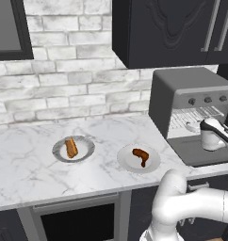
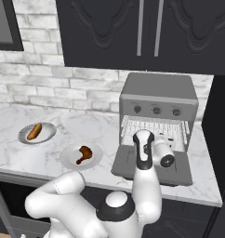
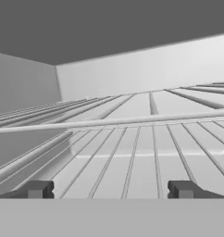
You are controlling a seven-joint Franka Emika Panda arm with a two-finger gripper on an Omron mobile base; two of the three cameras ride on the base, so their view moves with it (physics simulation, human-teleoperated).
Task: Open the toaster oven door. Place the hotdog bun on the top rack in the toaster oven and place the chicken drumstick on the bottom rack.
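While my tool (image 3: pixel 111 189) sits with jaws apart over the toaster oven (image 2: pixel 158 95) rack (image 3: pixel 132 152), the hotdog bun (image 1: pixel 71 147) and chicken drumstick (image 1: pixel 141 156) lie on plates well to its left on the tabletop (image 1: pixel 31 160).

Even, flat rendered light, sharp throughout; soft shadows on the worktop (image 1: pixel 31 160); no glare, blur or edge distortion.

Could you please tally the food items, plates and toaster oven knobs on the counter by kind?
Hotdog bun: 1
Chicken drumstick: 1
Plates: 2
Toaster oven knobs: 3
Total: 7
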